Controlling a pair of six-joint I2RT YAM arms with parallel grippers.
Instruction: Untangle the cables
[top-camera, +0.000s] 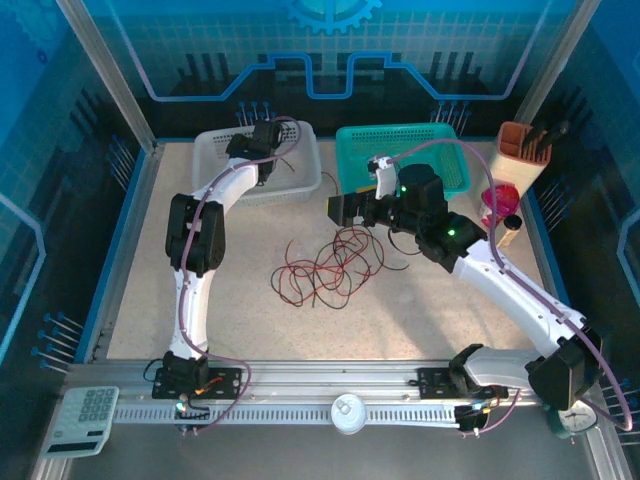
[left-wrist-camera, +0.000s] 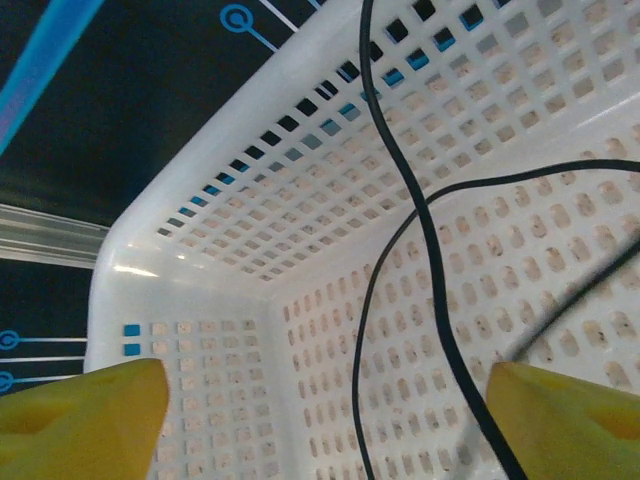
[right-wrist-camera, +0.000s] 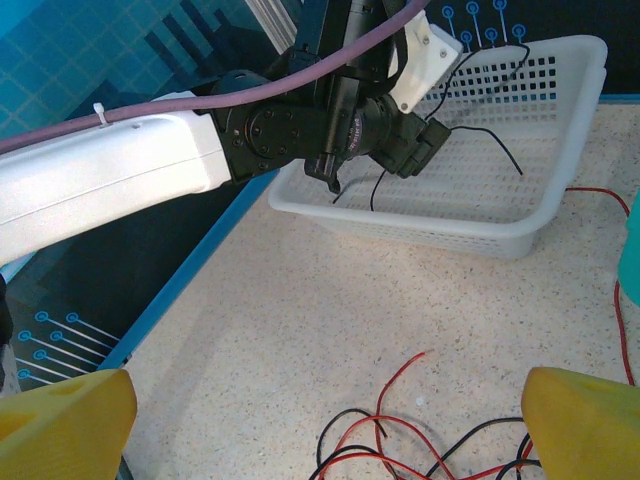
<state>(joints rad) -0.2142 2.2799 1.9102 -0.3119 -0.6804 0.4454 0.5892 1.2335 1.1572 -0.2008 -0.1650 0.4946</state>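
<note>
Right wrist view: right gripper (right-wrist-camera: 322, 420) open, red and black cables (top-camera: 335, 265) heaped loosely just ahead of its fingers. Left gripper (left-wrist-camera: 325, 420) open inside white basket (left-wrist-camera: 200, 250), black wire (left-wrist-camera: 432, 250) between its fingers. Judged light, limp, slippery; best grasped near a free end.

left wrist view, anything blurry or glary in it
Left wrist view: the yellow fingertips at the bottom corners are soft; the black cable is crisp mid-frame but one stretch smears at the right; a bright glare spot sits on the white basket corner.
</note>
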